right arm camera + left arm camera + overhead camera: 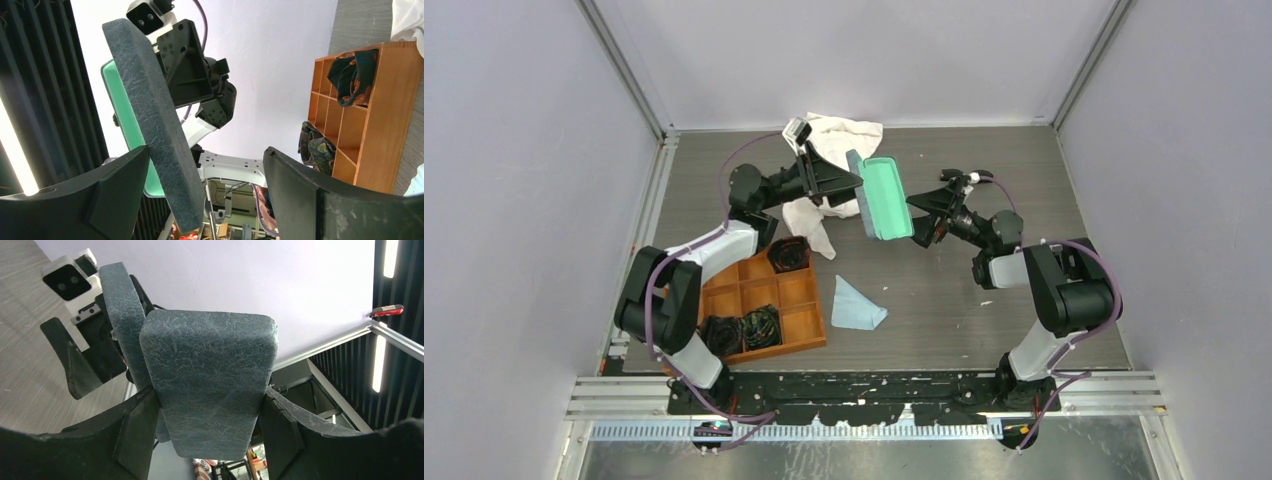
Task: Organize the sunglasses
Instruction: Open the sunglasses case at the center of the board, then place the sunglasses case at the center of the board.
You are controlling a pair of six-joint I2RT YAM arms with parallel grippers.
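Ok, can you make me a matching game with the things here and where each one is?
Things:
1. glasses case
2. white cloth
3. blue cloth
4. black bundles

Places:
A. in the wooden tray
B. held up in the left pincer
C. at the back of the table
D. flat on the table, just right of the tray

Pairs: 1-B, 2-C, 3-D, 4-A
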